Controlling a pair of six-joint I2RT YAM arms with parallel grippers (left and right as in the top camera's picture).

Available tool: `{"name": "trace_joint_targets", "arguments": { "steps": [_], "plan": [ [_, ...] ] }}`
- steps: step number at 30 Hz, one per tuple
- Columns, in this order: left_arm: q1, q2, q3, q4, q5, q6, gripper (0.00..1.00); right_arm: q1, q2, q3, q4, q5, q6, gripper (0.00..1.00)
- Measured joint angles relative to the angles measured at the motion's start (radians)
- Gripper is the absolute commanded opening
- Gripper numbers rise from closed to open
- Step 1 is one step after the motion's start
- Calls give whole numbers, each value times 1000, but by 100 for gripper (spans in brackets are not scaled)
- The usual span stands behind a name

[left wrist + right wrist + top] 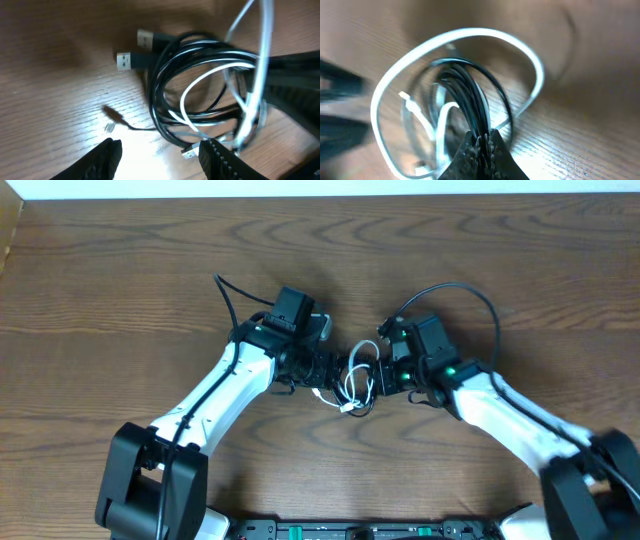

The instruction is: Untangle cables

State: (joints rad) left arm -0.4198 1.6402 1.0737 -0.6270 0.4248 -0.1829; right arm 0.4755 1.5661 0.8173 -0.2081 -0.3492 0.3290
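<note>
The black cable [358, 366] and the white cable [352, 392] lie tangled in one coil at the table's middle, between my two grippers. In the left wrist view the black coil [165, 75] has white loops [210, 75] running through it, two USB plugs [124, 61] at its upper left and a small plug [190, 151] near my right finger. My left gripper [162, 157] is open, its fingers just short of the coil; in the overhead view it [325, 370] sits left of the coil. My right gripper [481, 144] is shut on a bunch of black cable strands [470, 95], with the white cable [470, 34] looping around them.
The wooden table [120, 280] spreads around the coil. A thick black arm cable [480, 295] arcs above the right arm and another [225, 295] runs up from the left arm. The table's back edge meets a white wall [320, 188].
</note>
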Motion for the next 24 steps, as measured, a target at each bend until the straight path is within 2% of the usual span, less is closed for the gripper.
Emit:
{"name": "trace_joint_targets", "arguments": {
  "steps": [4,14,24],
  "plan": [
    [0,0,-18,36,39,0,55,0,-64,0,0,-16,8,1],
    [0,10,-18,56,69,0,55,0,-68,0,3,-137,29,1],
    [0,150,-19,128,100,0,55,0,-68,0,-4,-159,48,1]
  ]
}}
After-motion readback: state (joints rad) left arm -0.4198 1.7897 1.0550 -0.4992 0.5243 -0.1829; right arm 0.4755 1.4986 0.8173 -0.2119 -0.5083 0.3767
